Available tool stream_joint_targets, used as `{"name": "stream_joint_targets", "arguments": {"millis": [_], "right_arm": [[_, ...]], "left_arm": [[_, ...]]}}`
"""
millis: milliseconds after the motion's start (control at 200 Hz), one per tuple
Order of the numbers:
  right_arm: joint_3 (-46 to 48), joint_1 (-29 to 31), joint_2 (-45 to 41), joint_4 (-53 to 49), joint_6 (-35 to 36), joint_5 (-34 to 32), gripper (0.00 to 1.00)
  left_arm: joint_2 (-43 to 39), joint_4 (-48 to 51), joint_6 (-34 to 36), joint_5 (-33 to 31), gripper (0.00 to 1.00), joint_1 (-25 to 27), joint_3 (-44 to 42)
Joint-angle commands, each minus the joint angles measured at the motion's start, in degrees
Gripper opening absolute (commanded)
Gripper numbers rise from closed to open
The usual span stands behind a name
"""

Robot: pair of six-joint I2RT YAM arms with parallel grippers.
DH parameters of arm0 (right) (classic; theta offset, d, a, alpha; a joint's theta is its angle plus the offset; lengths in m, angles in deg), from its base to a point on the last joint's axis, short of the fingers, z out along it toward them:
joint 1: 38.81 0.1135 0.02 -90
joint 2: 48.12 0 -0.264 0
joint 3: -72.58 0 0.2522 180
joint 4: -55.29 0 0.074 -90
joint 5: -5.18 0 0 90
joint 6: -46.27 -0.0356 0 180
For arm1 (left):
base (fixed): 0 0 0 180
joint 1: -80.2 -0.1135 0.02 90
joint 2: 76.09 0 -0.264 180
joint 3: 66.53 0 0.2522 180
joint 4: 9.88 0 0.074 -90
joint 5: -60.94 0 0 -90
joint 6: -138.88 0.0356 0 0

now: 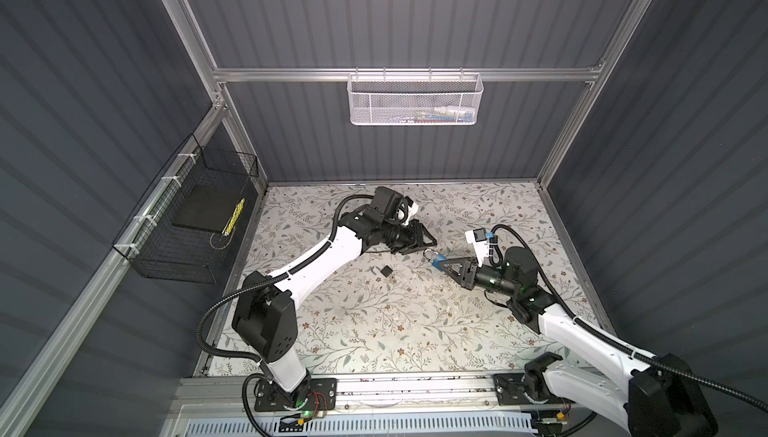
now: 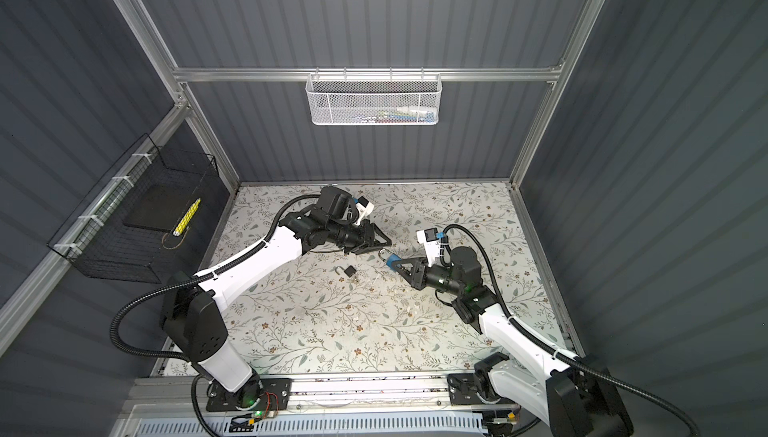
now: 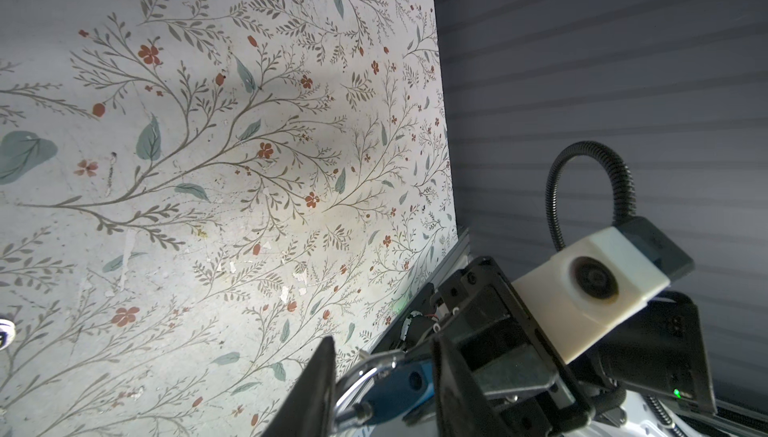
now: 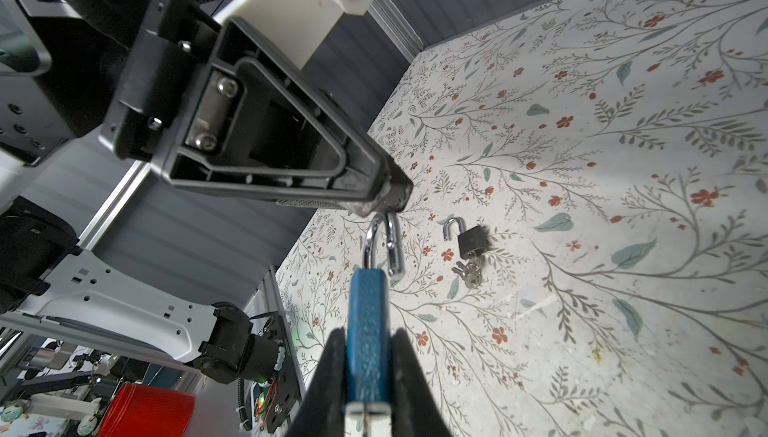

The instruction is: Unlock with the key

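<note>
**A:** Progress on the unlocking?

**B:** Mostly done, I'd judge. The blue padlock (image 4: 368,322) is clamped by its body in the right gripper (image 4: 369,343), held above the middle of the table (image 1: 374,331). Its shackle (image 4: 380,239) looks sprung, with one leg out of the body.

**A:** And the left gripper (image 3: 382,356)?

**B:** Its jaws are partway apart on either side of the shackle. I can't tell whether they pinch it.

**A:** Where's the key?

**B:** I can't make one out in the blue lock. Some keys (image 4: 469,273) lie on the table just beside a small dark padlock (image 4: 473,239), which is also open, near the middle.

**A:** What's left?

**B:** Probably just swinging the shackle clear.

**A:** Any obstacles?

**B:** None. The white mesh basket (image 1: 415,100) hangs on the back rail and the black wire basket (image 1: 183,227) on the left wall, both well apart.
</note>
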Motion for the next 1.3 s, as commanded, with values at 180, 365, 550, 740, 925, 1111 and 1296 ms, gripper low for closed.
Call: {"name": "stream_joint_targets", "arguments": {"millis": [180, 365, 550, 740, 925, 1111, 1296], "right_arm": [[-1.4, -0.2, -0.7, 2.1, 1.2, 2.0, 0.01], [-1.5, -0.3, -1.8, 2.2, 2.0, 3.3, 0.01], [-1.5, -0.3, -3.7, 0.9, 3.3, 2.7, 0.01], [-1.4, -0.7, -4.8, 0.2, 3.8, 0.8, 0.01], [-1.0, -1.3, -5.4, -0.1, 3.6, -2.4, 0.01], [-0.1, -2.3, -6.8, 0.2, 3.0, -4.4, 0.0], [0.0, -2.7, -7.2, 0.7, 2.6, -2.9, 0.0]], "left_arm": [[1.2, 4.1, 3.2, -0.1, 0.3, 0.2, 1.9], [1.8, 5.0, 4.0, -0.4, 0.26, 0.2, 1.9], [1.8, 5.3, 4.2, -0.3, 0.24, 0.2, 1.7], [1.4, 5.2, 4.6, 1.4, 0.23, 0.5, 1.4], [0.8, 3.6, 4.8, 4.2, 0.21, 0.8, 0.8], [0.5, 2.5, 4.5, 5.8, 0.19, 0.9, 0.2], [1.0, 3.2, 4.7, 4.8, 0.19, 0.9, 0.3]]}}
